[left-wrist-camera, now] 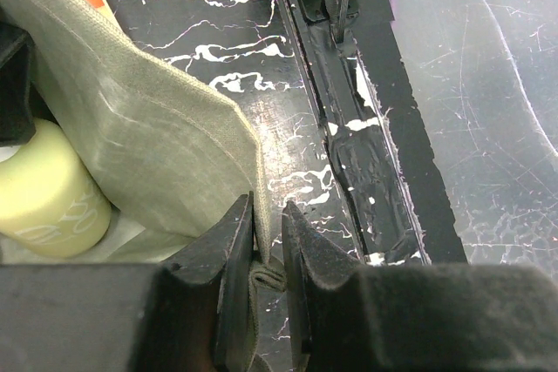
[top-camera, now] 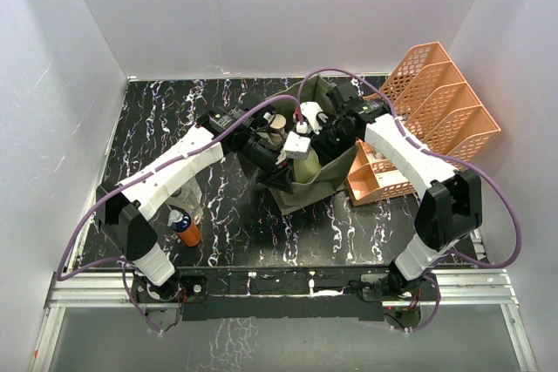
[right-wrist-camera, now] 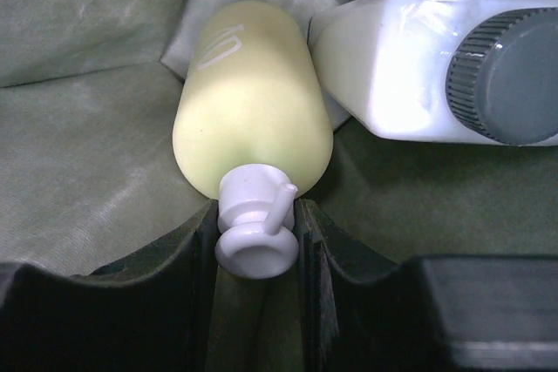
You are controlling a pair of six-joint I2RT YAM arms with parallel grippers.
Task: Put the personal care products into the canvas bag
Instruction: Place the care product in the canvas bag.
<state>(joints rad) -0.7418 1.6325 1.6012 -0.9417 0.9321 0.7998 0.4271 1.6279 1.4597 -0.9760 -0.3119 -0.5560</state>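
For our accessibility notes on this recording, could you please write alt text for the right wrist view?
The right tool grips the white pump neck of a pale yellow bottle lying on its side inside the olive canvas bag. A white bottle with a grey cap lies against it on the right.

White walls (top-camera: 261, 6) enclose a black, white-veined table (top-camera: 235, 215) on three sides.

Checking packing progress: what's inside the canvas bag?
Inside the canvas bag: a pale yellow pump bottle, held by the right gripper, and a white grey-capped bottle. Others behind are cropped; what lies beneath is hidden.
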